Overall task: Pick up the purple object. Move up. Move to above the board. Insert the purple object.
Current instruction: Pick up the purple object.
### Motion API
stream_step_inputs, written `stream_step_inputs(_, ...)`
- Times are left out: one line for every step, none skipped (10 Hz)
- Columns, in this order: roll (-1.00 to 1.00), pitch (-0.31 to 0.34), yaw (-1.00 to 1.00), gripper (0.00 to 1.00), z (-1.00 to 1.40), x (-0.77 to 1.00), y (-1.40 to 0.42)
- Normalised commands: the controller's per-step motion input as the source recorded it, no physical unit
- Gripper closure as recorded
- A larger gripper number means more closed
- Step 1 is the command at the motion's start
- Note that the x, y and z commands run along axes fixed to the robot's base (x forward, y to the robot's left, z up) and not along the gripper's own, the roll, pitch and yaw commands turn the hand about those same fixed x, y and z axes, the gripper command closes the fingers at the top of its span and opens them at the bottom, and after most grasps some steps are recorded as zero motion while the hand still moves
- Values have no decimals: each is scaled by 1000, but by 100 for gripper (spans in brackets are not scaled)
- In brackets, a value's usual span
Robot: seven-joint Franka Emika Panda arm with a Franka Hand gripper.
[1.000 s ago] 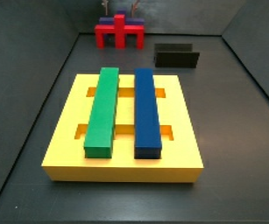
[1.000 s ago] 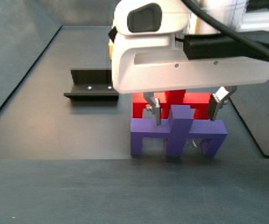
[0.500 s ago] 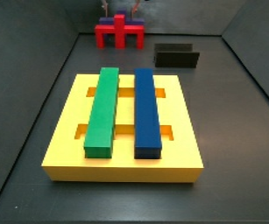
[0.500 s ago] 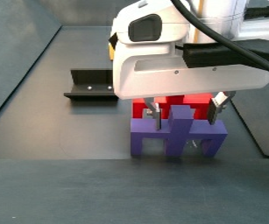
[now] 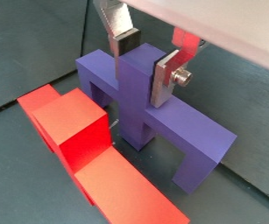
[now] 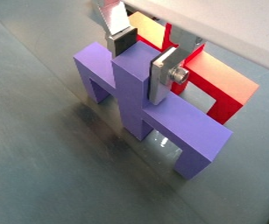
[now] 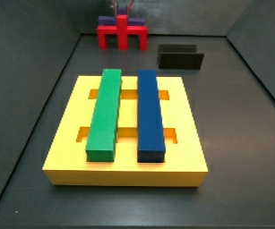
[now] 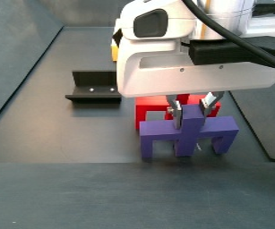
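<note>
Two fingers: we see the gripper [image 5: 146, 61] closed on the central post of the purple object [image 5: 160, 122], one silver plate on each side of the post, in both wrist views [image 6: 144, 58].
Grip: the dark pads press flat against the post; nothing else sits between the fingers [image 6: 167, 75].
Purple object: it stands at the far end of the floor, away from the board [image 7: 68, 148]; in a side view [image 8: 187, 136] it is directly under the gripper [image 8: 190, 109], its bar slightly tilted.
Contact with floor: we cannot tell whether its legs touch the floor or are just clear of it.
Red piece: one, of the same arch shape, just beside the purple object [image 5: 84, 153]; in a side view [image 8: 151, 109] it lies behind the purple one, mostly hidden by it.
From the board's end: in a side view the red piece [image 7: 123, 32] stands in front, and only a sliver of the purple object [image 7: 108, 20] shows behind it.
Board: one yellow slab, well apart from the gripper, near the camera in that side view.
Bars on the board: two, lying side by side along it, one green [image 7: 105, 112] and one dark blue [image 7: 150, 114].
Fixture: one dark bracket [image 8: 91, 89], on the floor near the red piece; it also shows in a side view [image 7: 180, 57] between the board and the red piece, off to one side.
Count: one purple, one red, one green, one blue, one board, one fixture.
</note>
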Motion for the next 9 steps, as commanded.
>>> stream_step_inputs(0, 0, 0, 100, 0, 0, 0)
stream_step_inputs(0, 0, 0, 100, 0, 0, 0)
stream_step_inputs(0, 0, 0, 100, 0, 0, 0)
stream_step_inputs(0, 0, 0, 100, 0, 0, 0)
stream_step_inputs(0, 0, 0, 100, 0, 0, 0)
stream_step_inputs(0, 0, 0, 100, 0, 0, 0)
stream_step_inputs(0, 0, 0, 100, 0, 0, 0)
stream_step_inputs(0, 0, 0, 100, 0, 0, 0)
stream_step_inputs(0, 0, 0, 100, 0, 0, 0)
